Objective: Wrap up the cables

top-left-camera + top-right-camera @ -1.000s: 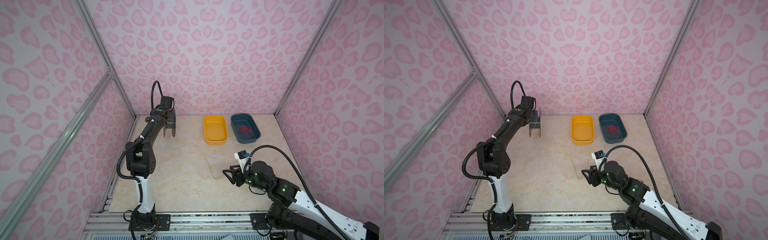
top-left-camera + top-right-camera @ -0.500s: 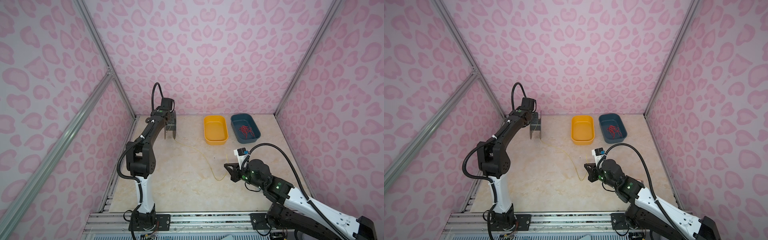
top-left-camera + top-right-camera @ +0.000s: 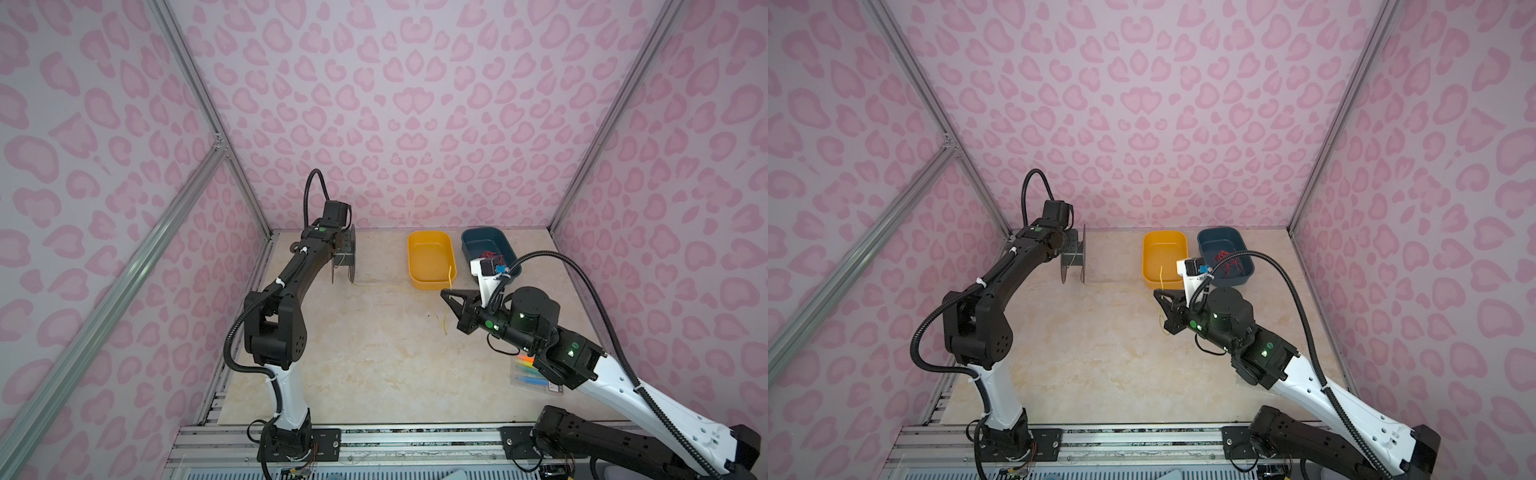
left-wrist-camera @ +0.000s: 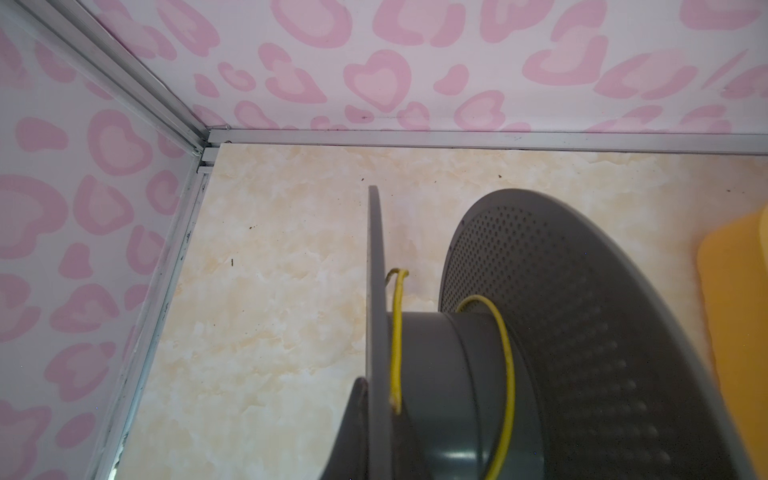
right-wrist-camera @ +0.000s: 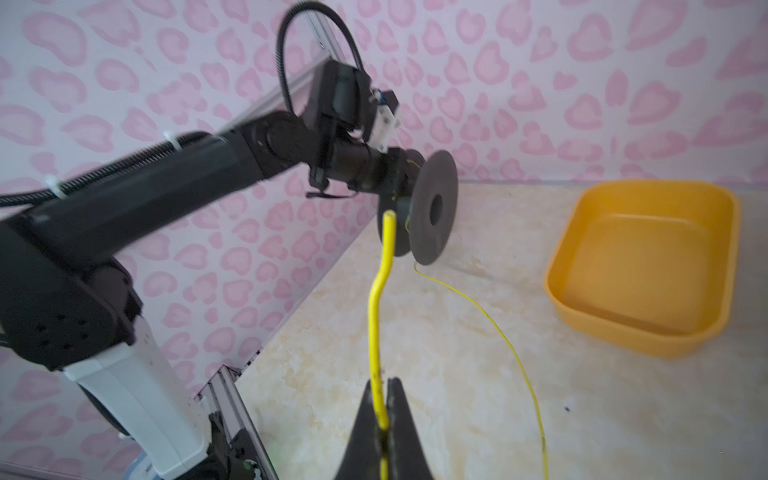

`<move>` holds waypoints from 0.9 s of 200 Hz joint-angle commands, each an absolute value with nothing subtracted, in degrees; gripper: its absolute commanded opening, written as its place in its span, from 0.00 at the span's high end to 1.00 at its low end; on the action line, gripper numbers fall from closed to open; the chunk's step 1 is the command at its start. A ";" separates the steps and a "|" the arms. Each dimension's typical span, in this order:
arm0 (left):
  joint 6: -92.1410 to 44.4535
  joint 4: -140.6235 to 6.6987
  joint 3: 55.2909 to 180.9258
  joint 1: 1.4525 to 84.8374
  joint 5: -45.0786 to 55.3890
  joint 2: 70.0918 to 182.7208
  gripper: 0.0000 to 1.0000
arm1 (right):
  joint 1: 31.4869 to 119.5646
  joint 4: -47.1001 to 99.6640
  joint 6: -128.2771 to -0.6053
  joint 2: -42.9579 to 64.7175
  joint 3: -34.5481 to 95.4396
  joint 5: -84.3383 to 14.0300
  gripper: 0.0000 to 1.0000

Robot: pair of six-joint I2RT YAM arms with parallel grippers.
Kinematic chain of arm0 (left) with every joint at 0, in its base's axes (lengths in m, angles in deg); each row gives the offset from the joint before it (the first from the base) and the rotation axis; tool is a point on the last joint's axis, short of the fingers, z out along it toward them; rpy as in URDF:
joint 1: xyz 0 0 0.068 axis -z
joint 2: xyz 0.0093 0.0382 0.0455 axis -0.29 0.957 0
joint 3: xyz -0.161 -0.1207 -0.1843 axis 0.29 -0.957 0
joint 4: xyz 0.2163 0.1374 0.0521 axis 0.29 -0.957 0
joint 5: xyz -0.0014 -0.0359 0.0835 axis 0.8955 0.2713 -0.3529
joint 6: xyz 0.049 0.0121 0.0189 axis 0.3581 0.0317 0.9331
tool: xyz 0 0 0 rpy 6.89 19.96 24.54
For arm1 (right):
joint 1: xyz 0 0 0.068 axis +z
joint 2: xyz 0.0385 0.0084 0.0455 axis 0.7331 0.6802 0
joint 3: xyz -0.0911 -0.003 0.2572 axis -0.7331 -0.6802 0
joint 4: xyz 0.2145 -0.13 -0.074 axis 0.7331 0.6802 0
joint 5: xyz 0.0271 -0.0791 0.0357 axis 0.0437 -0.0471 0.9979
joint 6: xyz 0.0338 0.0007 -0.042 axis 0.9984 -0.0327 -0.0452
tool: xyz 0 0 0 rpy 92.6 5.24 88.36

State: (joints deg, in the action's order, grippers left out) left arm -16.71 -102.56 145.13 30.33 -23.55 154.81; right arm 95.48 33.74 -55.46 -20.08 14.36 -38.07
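Note:
The cable is a thin yellow wire (image 3: 444, 322) (image 5: 376, 316). My right gripper (image 3: 449, 297) (image 3: 1160, 296) (image 5: 384, 399) is shut on it near mid-table, and a short free end stands up above the jaws. From there the wire loops down and trails across the floor to a grey spool (image 3: 347, 257) (image 5: 432, 208) at the back left. My left gripper (image 4: 376, 415) is shut on that spool's thin flange and holds it off the table. One turn of wire (image 4: 509, 365) lies round the hub (image 4: 449, 374). The wire's other tip rests beside the flange.
An empty orange bin (image 3: 430, 259) and a blue bin (image 3: 490, 249) holding red wires stand at the back right. A flat pack of coloured pieces (image 3: 528, 370) lies under my right arm. Pink walls and metal rails close in the table on three sides.
My right gripper went from open to shut on the wire and moved toward the back of the table, lifting the wire's end. The left arm and spool barely moved.

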 commanded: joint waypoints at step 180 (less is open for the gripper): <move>-14.42 -104.58 108.90 52.19 -22.07 118.75 0.96 | 69.98 29.18 -55.05 23.75 76.13 -21.23 1.00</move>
State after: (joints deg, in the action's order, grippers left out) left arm -15.18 -101.66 110.16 50.50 -23.88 121.80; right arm 71.85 32.45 -58.11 21.36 74.77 -23.67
